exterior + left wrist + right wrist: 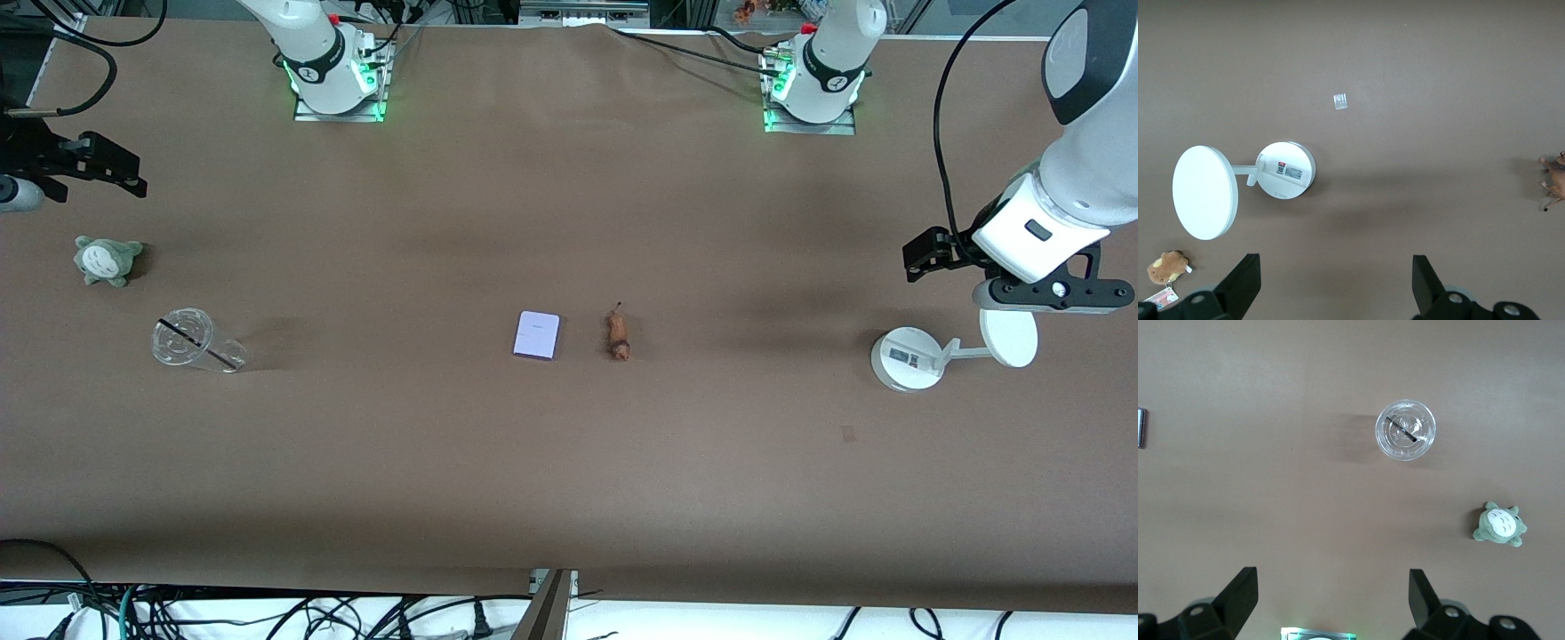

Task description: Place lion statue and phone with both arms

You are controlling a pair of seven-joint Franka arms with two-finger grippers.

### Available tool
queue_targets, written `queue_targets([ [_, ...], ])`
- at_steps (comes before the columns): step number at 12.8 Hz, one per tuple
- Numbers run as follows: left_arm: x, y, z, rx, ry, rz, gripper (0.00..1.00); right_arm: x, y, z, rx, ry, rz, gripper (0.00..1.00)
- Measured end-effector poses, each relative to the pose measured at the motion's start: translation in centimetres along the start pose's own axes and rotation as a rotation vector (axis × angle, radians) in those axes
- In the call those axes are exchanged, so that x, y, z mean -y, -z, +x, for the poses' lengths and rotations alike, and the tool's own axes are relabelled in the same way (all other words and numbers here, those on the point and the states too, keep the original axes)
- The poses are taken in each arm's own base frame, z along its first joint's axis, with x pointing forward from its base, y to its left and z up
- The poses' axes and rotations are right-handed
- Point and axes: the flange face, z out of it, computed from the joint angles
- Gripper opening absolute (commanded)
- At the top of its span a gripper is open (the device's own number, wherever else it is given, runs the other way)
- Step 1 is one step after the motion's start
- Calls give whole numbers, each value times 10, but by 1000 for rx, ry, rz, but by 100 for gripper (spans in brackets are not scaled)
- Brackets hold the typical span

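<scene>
The phone (537,335), a flat pale lavender rectangle, lies in the middle of the table. The lion statue (618,334), a tiny orange-brown figurine, lies just beside it toward the left arm's end. Part of the lion statue (1555,180) shows at the edge of the left wrist view, and a sliver of the phone (1141,427) shows at the edge of the right wrist view. My left gripper (929,252) (1335,283) is open and empty, up in the air over the table by the white stand. My right gripper (120,169) (1331,597) is open and empty, up over the right arm's end of the table.
A white round-based stand with a disc (909,357) (1286,170) stands at the left arm's end. A brown plush with a card tag (1168,267) lies near it. A clear cup with a straw (182,338) (1405,430) and a grey-green plush (107,260) (1499,525) lie at the right arm's end.
</scene>
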Motion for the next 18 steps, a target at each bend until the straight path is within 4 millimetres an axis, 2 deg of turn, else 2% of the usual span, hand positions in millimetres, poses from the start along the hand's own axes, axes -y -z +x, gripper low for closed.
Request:
queue_targets([
  [6, -5, -1, -1, 9, -3, -19, 100, 4, -20, 8, 53, 8, 4, 100],
  [9, -30, -16, -1, 63, -26, -106, 100, 9, -21, 9, 60, 18, 4, 100],
  [11, -68, -41, 4, 103, -44, -115, 100, 13, -21, 9, 64, 24, 4, 100],
  [13, -121, -63, 7, 116, -10, -111, 100, 13, -22, 9, 66, 24, 4, 100],
  [15, -178, -81, 3, 117, 12, -108, 100, 13, -22, 9, 66, 24, 4, 100],
  [18, -247, -107, -7, 103, 6, -116, 100, 24, -25, 12, 70, 16, 1, 100],
])
